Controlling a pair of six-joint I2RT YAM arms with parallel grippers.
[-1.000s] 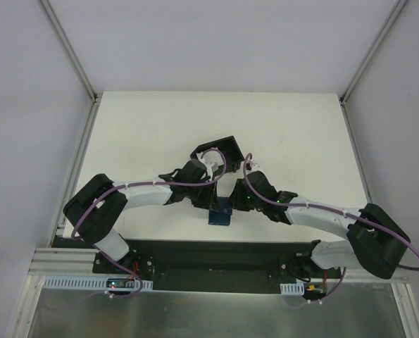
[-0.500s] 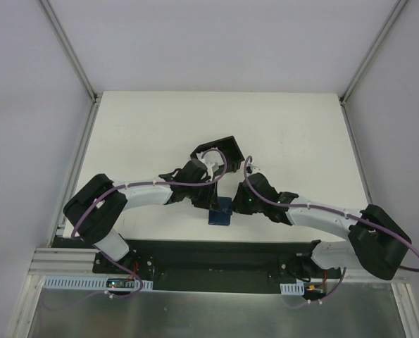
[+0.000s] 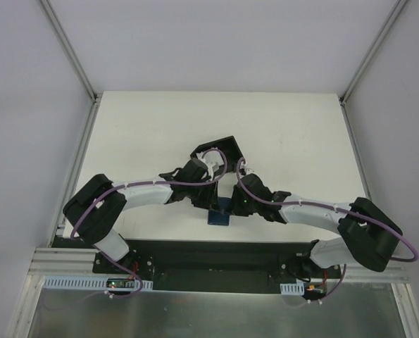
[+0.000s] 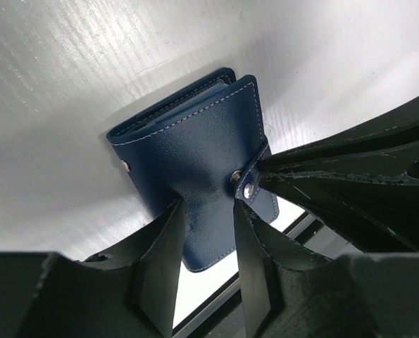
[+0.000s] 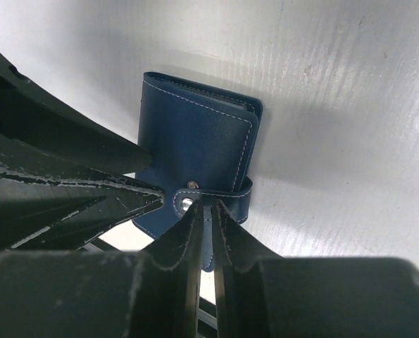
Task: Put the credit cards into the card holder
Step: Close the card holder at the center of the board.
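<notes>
Holder: the card holder (image 4: pixel 195 151) lies folded shut on the white desk (image 3: pixel 294 134), at its near edge, between my two wrists; I take it as my landmark.
Left fingers: my left fingers (image 4: pixel 208 243) are over the holder's near part, both tips over the face of the blue cover, at a middling gap. They seem to pin or steady it, though I cannot tell whether they truly clamp it.
Right fingers: my right fingers (image 5: pixel 207 236) come from the holder's other side, nearly shut, pinched on the snap tab (image 5: pixel 209 204) just by its metal stud.
Why held so: I judge the left side braces the body so the right side can pull the tab free without dragging the whole holder along the desk.
Cards: the credit cards do not show in any view; a pale edge peeps from the holder's far seam, but I cannot tell what it is.
Tray: a black tray (image 3: pixel 220 151) sits just beyond the holder, partly hidden by my left wrist.
Progress: the holder is closed, so I judge opening it is the step in hand.
</notes>
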